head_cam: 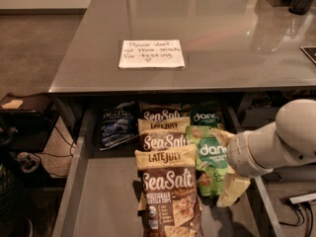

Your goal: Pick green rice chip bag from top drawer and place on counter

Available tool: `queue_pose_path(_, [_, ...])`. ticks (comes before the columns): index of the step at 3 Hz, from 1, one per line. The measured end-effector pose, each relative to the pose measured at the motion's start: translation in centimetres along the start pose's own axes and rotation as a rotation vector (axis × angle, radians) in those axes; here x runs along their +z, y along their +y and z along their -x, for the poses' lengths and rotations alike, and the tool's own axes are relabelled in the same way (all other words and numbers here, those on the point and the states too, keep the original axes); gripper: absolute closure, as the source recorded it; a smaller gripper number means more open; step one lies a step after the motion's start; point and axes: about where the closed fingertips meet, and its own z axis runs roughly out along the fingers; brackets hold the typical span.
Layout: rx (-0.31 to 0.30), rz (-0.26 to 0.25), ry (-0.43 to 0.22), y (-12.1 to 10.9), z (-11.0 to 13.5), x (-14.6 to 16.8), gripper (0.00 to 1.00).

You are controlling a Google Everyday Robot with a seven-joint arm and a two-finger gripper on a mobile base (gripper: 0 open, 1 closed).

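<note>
The green rice chip bag [207, 154] lies flat in the open top drawer [106, 196], right of the brown bags. My gripper [224, 164] comes in from the right on a white arm and sits over the bag's right edge. One cream finger [232, 190] shows below the bag's lower right corner and the other [222, 135] by its upper right corner. The fingers stand apart, with the bag's right side between them. The counter [212, 43] above the drawer carries the white note [151, 53].
Three brown "Late July Sea Salt" bags [168, 186] overlap down the drawer's middle. A darker green "dang" bag [205, 115] and a blue bag [117, 125] lie at the drawer's back. Drawer side walls run left [66, 191] and right [261, 201]. Dark objects stand at the counter's far right corner.
</note>
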Motion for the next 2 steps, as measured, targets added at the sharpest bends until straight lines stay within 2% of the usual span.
queue_pose_path(2, [-0.177,-0.085,-0.001,0.4,-2.3,2.6,0.00])
